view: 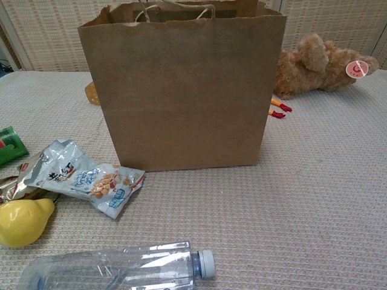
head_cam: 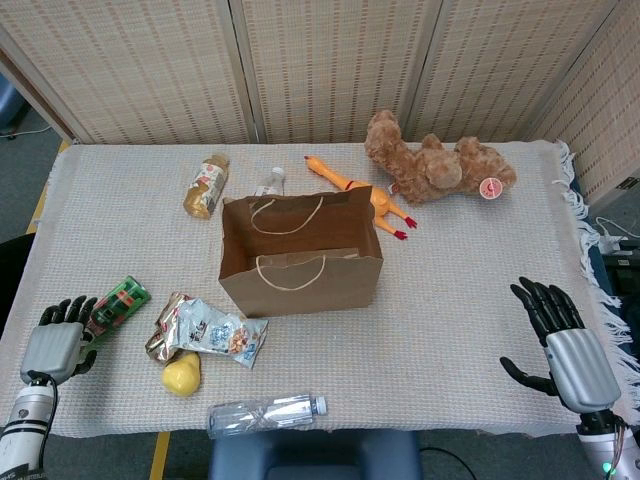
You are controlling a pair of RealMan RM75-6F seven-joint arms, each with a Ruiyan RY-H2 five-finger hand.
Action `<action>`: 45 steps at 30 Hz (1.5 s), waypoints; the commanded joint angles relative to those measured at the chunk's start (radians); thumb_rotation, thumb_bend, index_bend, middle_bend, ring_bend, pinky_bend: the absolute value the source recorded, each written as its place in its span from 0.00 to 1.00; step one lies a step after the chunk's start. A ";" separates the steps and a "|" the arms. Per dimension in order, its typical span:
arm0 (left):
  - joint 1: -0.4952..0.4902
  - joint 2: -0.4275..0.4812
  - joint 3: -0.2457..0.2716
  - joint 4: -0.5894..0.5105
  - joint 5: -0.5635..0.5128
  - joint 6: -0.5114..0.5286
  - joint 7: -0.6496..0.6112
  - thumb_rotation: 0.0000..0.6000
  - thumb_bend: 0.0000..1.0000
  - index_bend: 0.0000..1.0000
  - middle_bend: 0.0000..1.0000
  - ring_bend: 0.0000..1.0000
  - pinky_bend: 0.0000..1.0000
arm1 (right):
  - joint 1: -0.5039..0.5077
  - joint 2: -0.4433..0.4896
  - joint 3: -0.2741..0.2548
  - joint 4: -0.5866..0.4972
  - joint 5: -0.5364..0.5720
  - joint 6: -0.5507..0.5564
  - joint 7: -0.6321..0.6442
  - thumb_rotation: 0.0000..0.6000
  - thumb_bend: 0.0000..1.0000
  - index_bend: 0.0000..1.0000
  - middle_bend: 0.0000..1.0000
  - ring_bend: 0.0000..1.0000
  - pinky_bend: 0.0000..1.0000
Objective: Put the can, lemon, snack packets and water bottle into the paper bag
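Paper bag (head_cam: 300, 255): upright, open, mid-desk.
Can (head_cam: 118, 303): lying at left, just beside left hand (head_cam: 58, 345).
Snack packets (head_cam: 207, 329): near-left of bag.
Lemon (head_cam: 181, 374): just nearer than packets.
Water bottle (head_cam: 265, 412): lying at near edge.
Left hand: fingers apart, grasping nothing.
Right hand (head_cam: 563, 345): near right, fingers spread, empty.

You see a matt brown paper bag (view: 181, 90) on a coarse woven cloth table cover (head_cam: 470, 300). At lower left lie glossy crinkled foil snack packets (view: 78, 178), a smooth yellow lemon (view: 21, 222) and a clear plastic water bottle (view: 121, 269). Upper right, the teddy bear (head_cam: 435, 165) looks plush.
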 commanded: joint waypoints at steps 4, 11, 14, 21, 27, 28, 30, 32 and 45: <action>-0.086 -0.002 -0.026 -0.039 -0.196 -0.062 0.106 1.00 0.35 0.00 0.00 0.00 0.08 | -0.001 -0.001 0.006 0.003 0.008 0.001 0.006 1.00 0.12 0.00 0.00 0.00 0.00; -0.115 -0.017 -0.012 -0.062 -0.277 -0.040 0.147 1.00 0.34 0.00 0.00 0.00 0.04 | -0.001 -0.005 0.007 0.008 0.010 -0.001 0.012 1.00 0.12 0.00 0.00 0.00 0.00; -0.127 -0.035 -0.009 -0.058 -0.301 -0.028 0.150 1.00 0.34 0.00 0.00 0.00 0.00 | -0.001 -0.006 0.008 0.008 0.009 -0.002 0.010 1.00 0.12 0.00 0.00 0.00 0.00; -0.181 -0.094 -0.024 0.020 -0.398 -0.027 0.167 1.00 0.33 0.00 0.00 0.00 0.00 | 0.002 -0.013 0.008 0.012 0.006 -0.011 0.005 1.00 0.12 0.00 0.00 0.00 0.00; -0.224 -0.123 -0.035 0.080 -0.469 -0.032 0.185 1.00 0.33 0.00 0.00 0.00 0.00 | 0.004 -0.012 0.009 0.012 0.010 -0.018 0.011 1.00 0.12 0.00 0.00 0.00 0.00; -0.229 -0.124 -0.034 0.087 -0.483 -0.035 0.190 1.00 0.33 0.00 0.00 0.00 0.00 | 0.005 -0.011 0.009 0.011 0.011 -0.018 0.015 1.00 0.12 0.00 0.00 0.00 0.00; -0.244 -0.127 -0.029 0.103 -0.519 -0.042 0.211 1.00 0.33 0.00 0.00 0.00 0.00 | 0.006 -0.010 0.010 0.010 0.012 -0.020 0.022 1.00 0.12 0.00 0.00 0.00 0.00; -0.259 -0.131 -0.023 0.118 -0.560 -0.050 0.233 1.00 0.33 0.00 0.00 0.00 0.00 | 0.006 -0.009 0.010 0.010 0.012 -0.021 0.024 1.00 0.12 0.00 0.00 0.00 0.00; -0.309 -0.184 0.014 0.220 -0.625 -0.033 0.286 1.00 0.37 0.01 0.02 0.02 0.12 | 0.003 -0.010 0.008 0.012 -0.003 -0.014 0.032 1.00 0.12 0.00 0.00 0.00 0.00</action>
